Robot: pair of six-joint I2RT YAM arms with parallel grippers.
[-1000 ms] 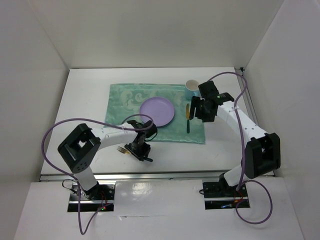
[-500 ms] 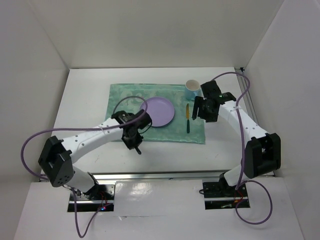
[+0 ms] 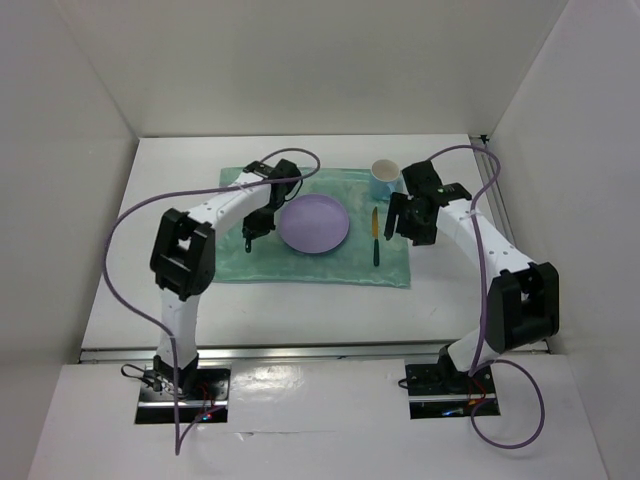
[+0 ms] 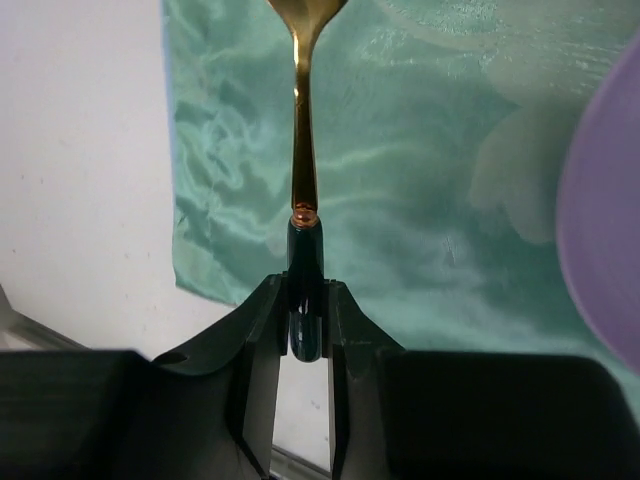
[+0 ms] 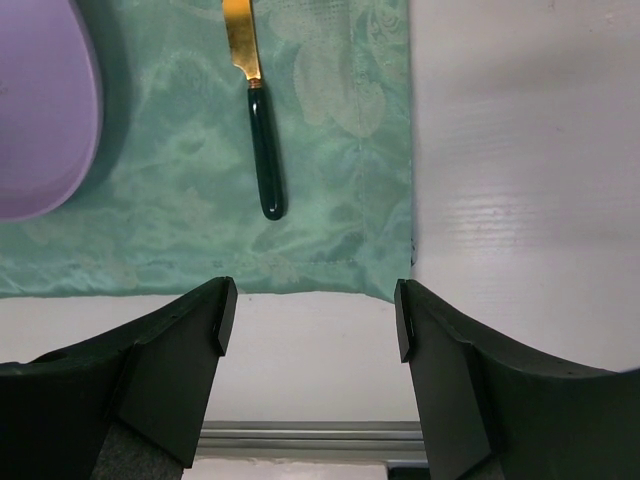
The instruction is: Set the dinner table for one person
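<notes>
Ahead of both arm bases, one white tabletop [image 3: 150,280] carries one teal cloth [image 3: 330,265] laid lengthwise left-right. On the cloth are one purple plate [image 3: 314,223], one cup [image 3: 384,178] and one knife [image 3: 376,238] lying near-far, blade pointing away. Left fingers [image 4: 262,330] clamp one green-handled gold utensil [image 4: 302,190]; right fingers [image 5: 180,350] spread wide.

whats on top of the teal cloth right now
A purple plate and a knife lie on the cloth. The left gripper holds a gold utensil over it. Whatever the plate covers is hidden.
</notes>
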